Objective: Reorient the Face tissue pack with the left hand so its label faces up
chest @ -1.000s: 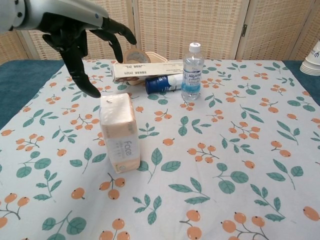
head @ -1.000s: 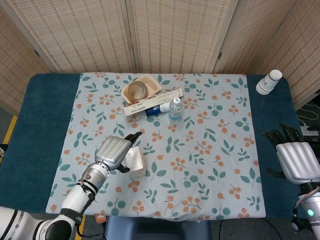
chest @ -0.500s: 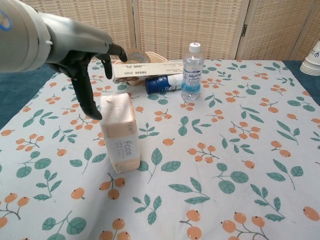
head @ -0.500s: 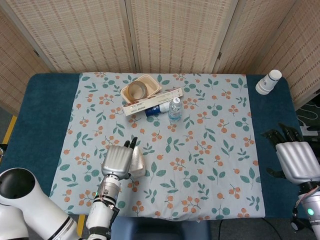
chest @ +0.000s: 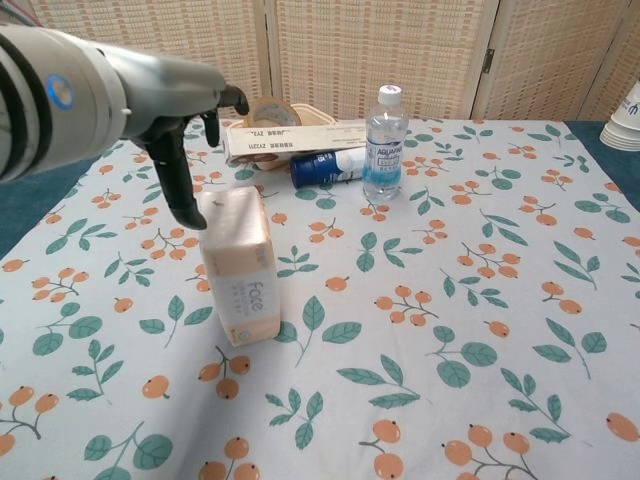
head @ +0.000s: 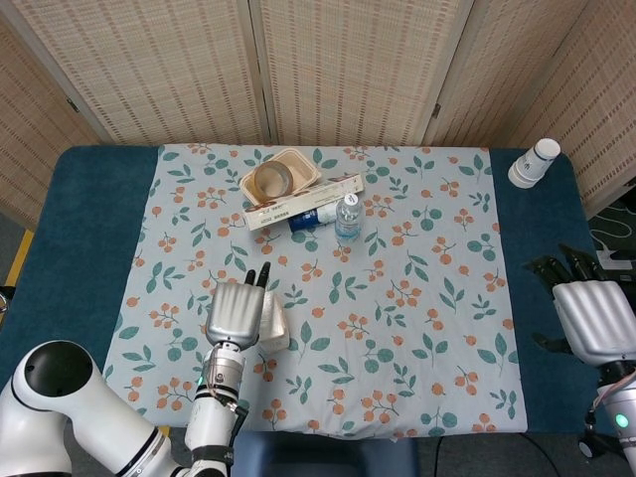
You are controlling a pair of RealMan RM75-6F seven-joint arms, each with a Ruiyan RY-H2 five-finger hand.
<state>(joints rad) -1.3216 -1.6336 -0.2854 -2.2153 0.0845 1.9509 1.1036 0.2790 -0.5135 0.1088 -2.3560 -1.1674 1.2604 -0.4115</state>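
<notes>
On the table [head: 89,248] there is one face tissue pack [chest: 240,265] near the front-left part, one water bottle [chest: 385,140], one long flat box [chest: 295,140], one blue tube [chest: 325,165] and one beige container [head: 281,176] holding one tape roll [head: 269,180] toward the far edge. One stack of paper cups [head: 535,162] stands at the far right corner. Two robot hands are visible.

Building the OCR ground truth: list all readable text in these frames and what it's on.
"face": tissue pack, on the side facing the chest camera.
"AQUAFI…", partly legible: water bottle label.
"ZYJ21"-like code, uncertain: long box.
Blue can: print too blurred to read.
Cup stack: no readable text.
</notes>
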